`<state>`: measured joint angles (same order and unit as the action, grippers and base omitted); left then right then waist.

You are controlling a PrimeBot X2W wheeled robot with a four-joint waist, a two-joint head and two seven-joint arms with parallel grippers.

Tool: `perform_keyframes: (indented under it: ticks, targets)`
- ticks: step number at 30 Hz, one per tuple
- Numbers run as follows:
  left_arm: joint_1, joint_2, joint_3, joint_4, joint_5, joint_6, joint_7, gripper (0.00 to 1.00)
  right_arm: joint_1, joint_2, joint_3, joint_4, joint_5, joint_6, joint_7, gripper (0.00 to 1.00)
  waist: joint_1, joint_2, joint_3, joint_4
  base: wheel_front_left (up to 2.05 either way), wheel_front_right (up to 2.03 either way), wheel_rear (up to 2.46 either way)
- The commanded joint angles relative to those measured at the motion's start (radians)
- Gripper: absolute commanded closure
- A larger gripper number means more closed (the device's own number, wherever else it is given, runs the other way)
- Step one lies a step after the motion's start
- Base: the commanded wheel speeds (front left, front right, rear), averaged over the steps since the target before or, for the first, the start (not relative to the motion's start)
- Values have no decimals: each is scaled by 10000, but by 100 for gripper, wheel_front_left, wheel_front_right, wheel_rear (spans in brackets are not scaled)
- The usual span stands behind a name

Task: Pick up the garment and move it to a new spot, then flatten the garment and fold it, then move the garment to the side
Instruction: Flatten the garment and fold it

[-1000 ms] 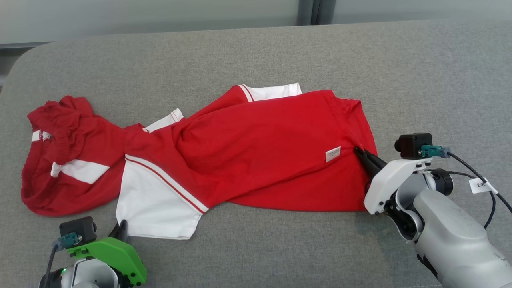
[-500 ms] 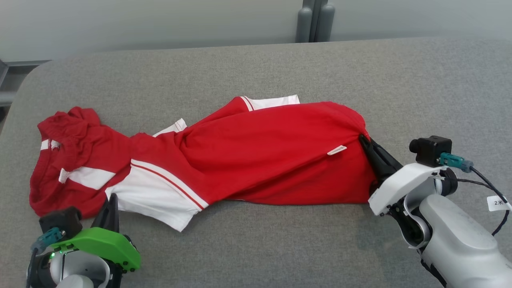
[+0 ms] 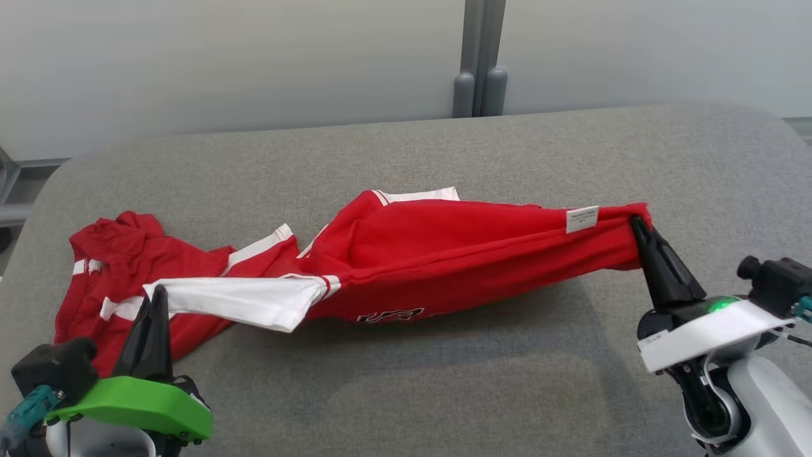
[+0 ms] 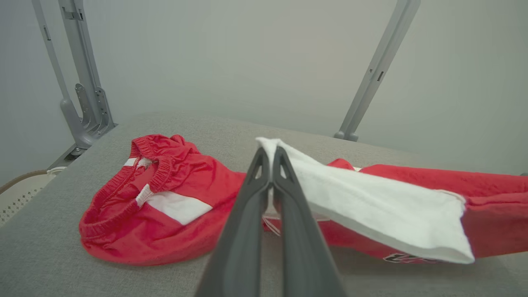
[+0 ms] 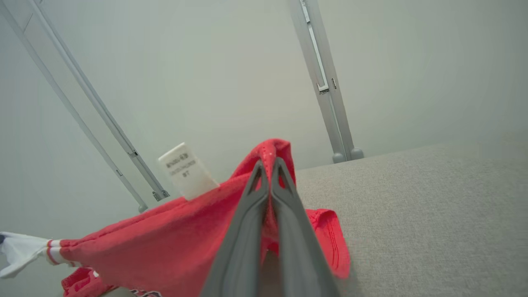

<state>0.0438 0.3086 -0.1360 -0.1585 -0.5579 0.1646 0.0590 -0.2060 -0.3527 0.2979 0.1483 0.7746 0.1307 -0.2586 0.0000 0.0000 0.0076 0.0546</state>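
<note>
Stage: first step, the pick-up, is under way; nothing later looks begun
Where: garment is a red tee w/ white sleeves, strung sideways between the two grippers above the grey padded top. Both ends are raised and the middle sags low w/ a shadow under it; cannot tell if the belly touches the pad
L side: left gripper has its fingers pressed together on the edge of the white sleeve, white cloth nipped at the tips in its wrist view
R side: right gripper is pinched tight on a bunched red corner at the hem end, cloth peaking over the tips in its wrist view
Tag: care tag is white and stands up just beside the right gripper
Other cloth: second red-and-white piece w/ a gathered waistband lies on the pad at the robot's left. The garment's left part lies against it; cannot tell if they're tangled
Done: both grips made, ends off the pad
Left: lift clear, carry to a new spot, spread flat, fold, shift aside — i.e. most of the job
Risk: my guess is the thin pinches may slip under tension, and the second piece may drag along
</note>
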Motion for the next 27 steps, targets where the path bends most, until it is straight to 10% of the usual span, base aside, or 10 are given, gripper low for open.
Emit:
perform_keyframes:
  ticks: [1,15,27]
  targets:
    - [190,116,15,-216,91,79,59,100,243,44,-236,-294,-108,1,-55,100,0,0,-148,-118,0,0,0]
    - [-282,607,-242,-1724,285,43,882,100,955,218,-1489,-2871,-518,1,367,100,0,0,134,-430,0,0,0]
    - [-5231,1568,-917,926,280,-1909,2088,100,-2625,-587,-782,-1614,-682,2,1400,100,0,0,2413,-633,0,0,0]
